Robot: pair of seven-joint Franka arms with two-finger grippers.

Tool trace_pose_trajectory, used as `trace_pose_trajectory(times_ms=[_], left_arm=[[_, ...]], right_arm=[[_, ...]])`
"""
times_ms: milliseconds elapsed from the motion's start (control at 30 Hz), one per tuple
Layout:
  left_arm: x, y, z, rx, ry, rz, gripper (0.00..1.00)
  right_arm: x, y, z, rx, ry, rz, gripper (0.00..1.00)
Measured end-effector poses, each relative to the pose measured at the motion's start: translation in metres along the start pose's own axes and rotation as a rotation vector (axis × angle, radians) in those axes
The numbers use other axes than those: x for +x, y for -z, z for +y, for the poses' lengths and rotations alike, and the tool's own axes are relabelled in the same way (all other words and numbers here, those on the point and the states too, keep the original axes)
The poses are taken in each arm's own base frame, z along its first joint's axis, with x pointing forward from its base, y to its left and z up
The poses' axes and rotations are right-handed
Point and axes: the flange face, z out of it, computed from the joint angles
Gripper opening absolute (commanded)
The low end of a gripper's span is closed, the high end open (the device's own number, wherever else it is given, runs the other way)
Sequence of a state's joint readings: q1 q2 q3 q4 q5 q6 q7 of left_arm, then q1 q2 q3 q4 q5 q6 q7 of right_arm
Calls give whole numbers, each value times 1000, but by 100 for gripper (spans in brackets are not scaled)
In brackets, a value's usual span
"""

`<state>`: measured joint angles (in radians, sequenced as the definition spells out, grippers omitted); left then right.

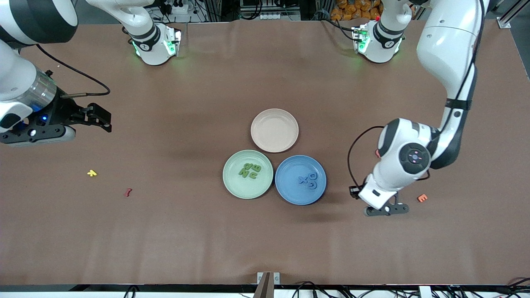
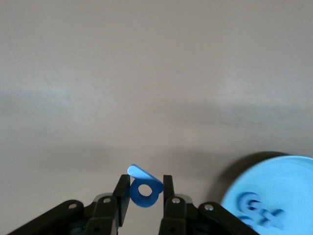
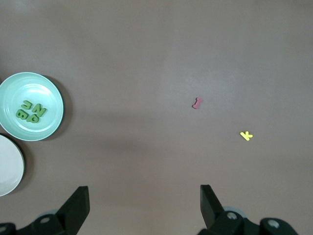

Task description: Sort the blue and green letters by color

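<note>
Several green letters (image 1: 250, 169) lie in the green plate (image 1: 232, 184), also seen in the right wrist view as the green letters (image 3: 30, 111) in the green plate (image 3: 10, 88). Three blue letters (image 1: 308, 180) lie in the blue plate (image 1: 290, 194). My left gripper (image 1: 385, 210) hangs low over the table beside the blue plate, toward the left arm's end. The left gripper (image 2: 145, 184) is shut on a blue letter P (image 2: 144, 192), which is hidden in the front view. My right gripper (image 1: 101, 120) waits open and empty over the right arm's end of the table, also shown in its wrist view (image 3: 144, 196).
An empty beige plate (image 1: 274, 130) stands farther from the front camera than the two coloured plates. An orange E (image 1: 422, 198) lies beside the left gripper. A yellow letter (image 1: 92, 173) and a dark red letter (image 1: 128, 192) lie toward the right arm's end.
</note>
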<state>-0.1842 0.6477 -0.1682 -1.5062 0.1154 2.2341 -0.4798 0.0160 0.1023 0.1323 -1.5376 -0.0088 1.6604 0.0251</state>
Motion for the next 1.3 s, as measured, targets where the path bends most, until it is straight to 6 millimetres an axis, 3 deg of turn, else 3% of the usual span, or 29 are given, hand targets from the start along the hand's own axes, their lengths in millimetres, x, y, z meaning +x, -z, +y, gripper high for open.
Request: trace_pose_trajectory(times_ms=[334, 667, 834, 1234, 1301], left_arm=[[-42, 2, 71, -9, 113, -15, 19], [-78, -4, 121, -24, 174, -47, 19], [-86, -14, 127, -13, 183, -54, 19], [-79, -58, 124, -49, 199, -15, 19], [-80, -61, 124, -50, 199, -15, 26]], right_arm=[[2, -4, 2, 1, -4, -6, 100], [2, -5, -2, 3, 3, -8, 100], [2, -5, 1, 3, -3, -9, 100], [2, -5, 10, 2, -18, -9, 100], [2, -5, 10, 2, -18, -9, 100]])
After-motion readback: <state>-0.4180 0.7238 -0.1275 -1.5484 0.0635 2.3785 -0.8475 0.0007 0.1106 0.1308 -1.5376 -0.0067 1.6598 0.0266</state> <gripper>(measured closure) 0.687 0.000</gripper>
